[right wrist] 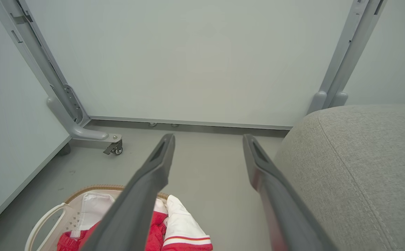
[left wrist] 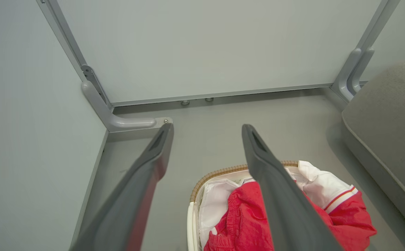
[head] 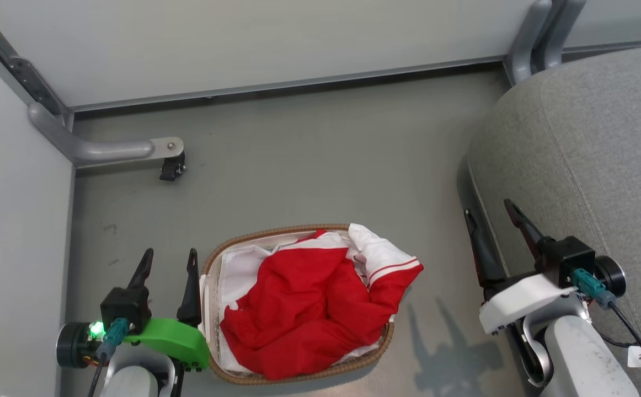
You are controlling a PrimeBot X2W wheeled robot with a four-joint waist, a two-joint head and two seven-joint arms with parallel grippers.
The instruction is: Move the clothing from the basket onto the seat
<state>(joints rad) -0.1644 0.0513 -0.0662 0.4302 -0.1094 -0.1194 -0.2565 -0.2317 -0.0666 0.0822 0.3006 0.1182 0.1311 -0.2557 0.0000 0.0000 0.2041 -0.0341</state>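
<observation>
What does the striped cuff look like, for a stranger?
On the grey floor stands an oval white plastic basket with a brown woven rim. Bright red clothing fills it; its white cuff drapes over the rim towards the grey fabric seat. Only the cuff has thin red stripes.

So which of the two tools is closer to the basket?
The left tool, on the green mount: it sits right beside the basket. The right tool, on the white mount, is over by the grey seat.

The grey floor [head: 298, 149] carries the basket [head: 276, 231] near its front edge, the seat [head: 591, 138] along its right edge, and a castered partition foot [head: 172, 165] by its far-left corner.
</observation>
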